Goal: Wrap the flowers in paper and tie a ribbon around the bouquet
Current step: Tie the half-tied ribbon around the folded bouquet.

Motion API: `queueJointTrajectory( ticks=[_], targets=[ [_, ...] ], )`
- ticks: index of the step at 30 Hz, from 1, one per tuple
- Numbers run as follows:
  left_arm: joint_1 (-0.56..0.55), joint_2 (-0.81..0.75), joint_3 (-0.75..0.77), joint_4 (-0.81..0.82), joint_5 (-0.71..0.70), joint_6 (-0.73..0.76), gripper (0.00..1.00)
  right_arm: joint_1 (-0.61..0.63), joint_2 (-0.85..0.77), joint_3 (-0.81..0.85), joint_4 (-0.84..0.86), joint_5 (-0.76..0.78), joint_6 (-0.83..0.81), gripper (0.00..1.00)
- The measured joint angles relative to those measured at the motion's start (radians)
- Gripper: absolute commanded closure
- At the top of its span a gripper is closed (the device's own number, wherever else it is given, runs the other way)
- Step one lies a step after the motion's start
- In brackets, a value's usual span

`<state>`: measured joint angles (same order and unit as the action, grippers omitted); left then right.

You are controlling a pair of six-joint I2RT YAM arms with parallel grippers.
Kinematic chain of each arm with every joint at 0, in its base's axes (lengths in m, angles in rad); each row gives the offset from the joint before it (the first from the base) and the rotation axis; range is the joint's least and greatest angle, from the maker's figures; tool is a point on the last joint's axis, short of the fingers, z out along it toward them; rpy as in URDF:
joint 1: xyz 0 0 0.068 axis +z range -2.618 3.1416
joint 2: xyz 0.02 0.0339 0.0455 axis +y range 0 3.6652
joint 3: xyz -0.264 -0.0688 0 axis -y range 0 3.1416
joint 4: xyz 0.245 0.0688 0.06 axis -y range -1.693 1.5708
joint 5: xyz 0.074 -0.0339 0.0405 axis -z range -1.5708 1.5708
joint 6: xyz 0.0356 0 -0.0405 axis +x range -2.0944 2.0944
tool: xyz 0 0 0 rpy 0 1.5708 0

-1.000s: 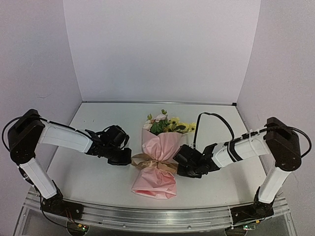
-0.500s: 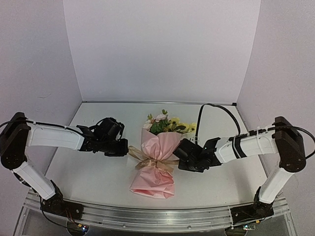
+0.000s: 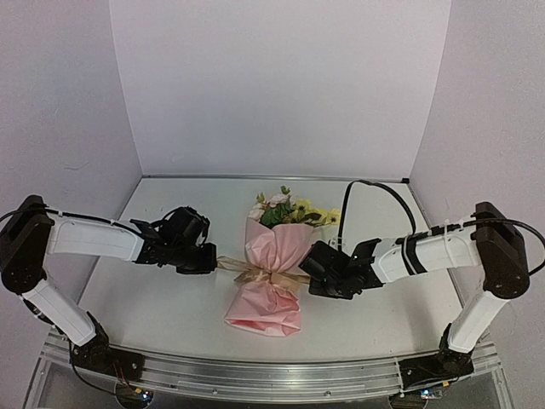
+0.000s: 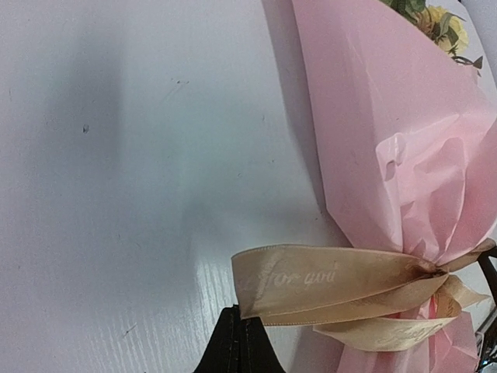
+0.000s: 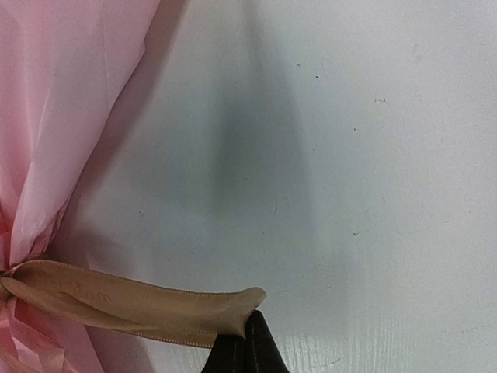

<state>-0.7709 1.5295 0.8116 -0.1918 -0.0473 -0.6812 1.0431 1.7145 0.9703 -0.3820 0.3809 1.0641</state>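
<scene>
Along the bottom edge of the overhead view, a metal rail (image 3: 272, 375) is seen at the near side of the white table (image 3: 162, 315). Just above it, in the lower middle of the frame, the bouquet (image 3: 271, 256) is laid flat, with the flared end of the pink paper (image 3: 266, 308) turned toward the bottom edge. At the pinched waist of the paper, the ribbon (image 3: 255, 274) is wound and knotted, and its tails are drawn out to the left and right.

The left gripper (image 3: 206, 261), at centre left, is closed on the left tail. In its wrist view the tan band (image 4: 326, 287) is pinched between the black fingertips (image 4: 233, 346) at the bottom edge. The right gripper (image 3: 308, 274), at centre right, is likewise clamped on the right tail. In its wrist view that tail (image 5: 116, 303) is seen running from the lower left to the closed tips (image 5: 237, 350).

Higher in the overhead frame, the flowers (image 3: 288, 211) are seen emerging from the open end of the paper, toward the back wall (image 3: 272, 85).
</scene>
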Motion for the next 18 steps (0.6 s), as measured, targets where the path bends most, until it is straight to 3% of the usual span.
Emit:
queueJointTrajectory(
  ticks=[18],
  targets=[
    [0.009,-0.032,-0.049,0.000,0.011,-0.016,1.00,-0.001,0.000,-0.017,0.014,0.000,0.013,1.00]
  ],
)
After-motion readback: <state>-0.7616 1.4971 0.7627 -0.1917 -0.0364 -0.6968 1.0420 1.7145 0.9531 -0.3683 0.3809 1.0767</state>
